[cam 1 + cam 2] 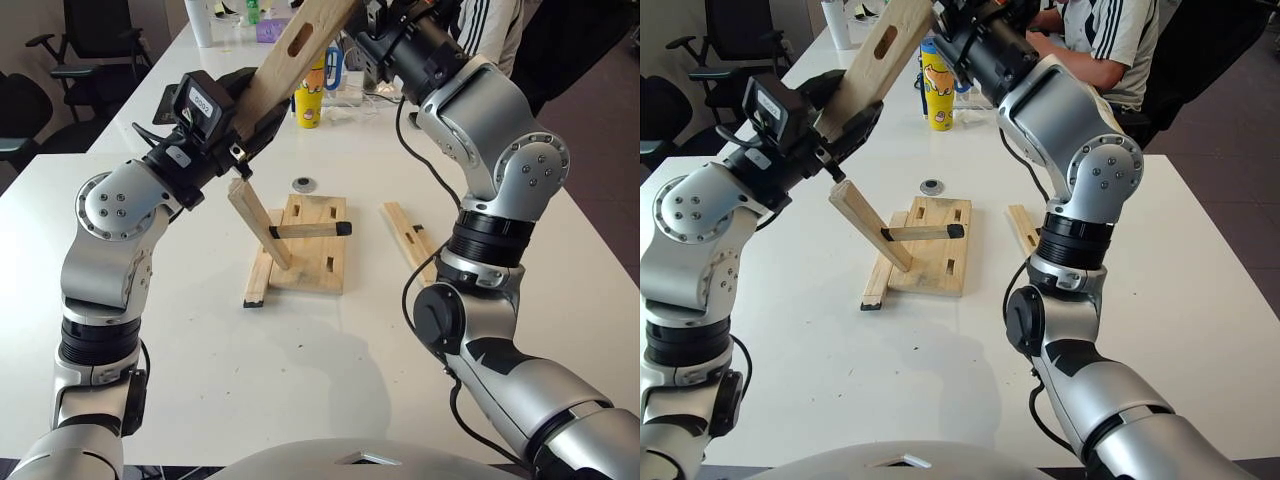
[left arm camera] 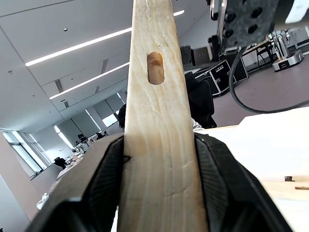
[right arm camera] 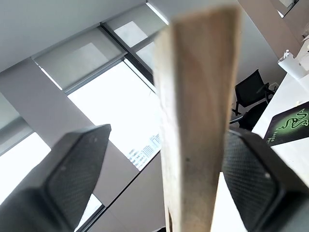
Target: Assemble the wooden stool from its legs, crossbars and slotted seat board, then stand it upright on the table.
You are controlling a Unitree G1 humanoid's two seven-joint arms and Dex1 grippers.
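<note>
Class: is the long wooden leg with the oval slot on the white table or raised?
Raised: the long slotted wooden leg slants above the white table, lower end clamped in the left gripper.

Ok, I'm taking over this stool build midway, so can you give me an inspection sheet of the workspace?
Surface: white table.
Job's things: seat board lies flat; tilted leg stands in it, crossbar sticking out; second leg lies along the board's left edge; loose leg lies to its right; held leg is raised in the air.
Clutter: small round piece behind the board; yellow bottle on the far table.
Grippers: left gripper shut on held leg; right gripper, fingers open around its upper end.
Cables: black cable loops beside the right arm.
Surroundings: office chairs far left.
</note>
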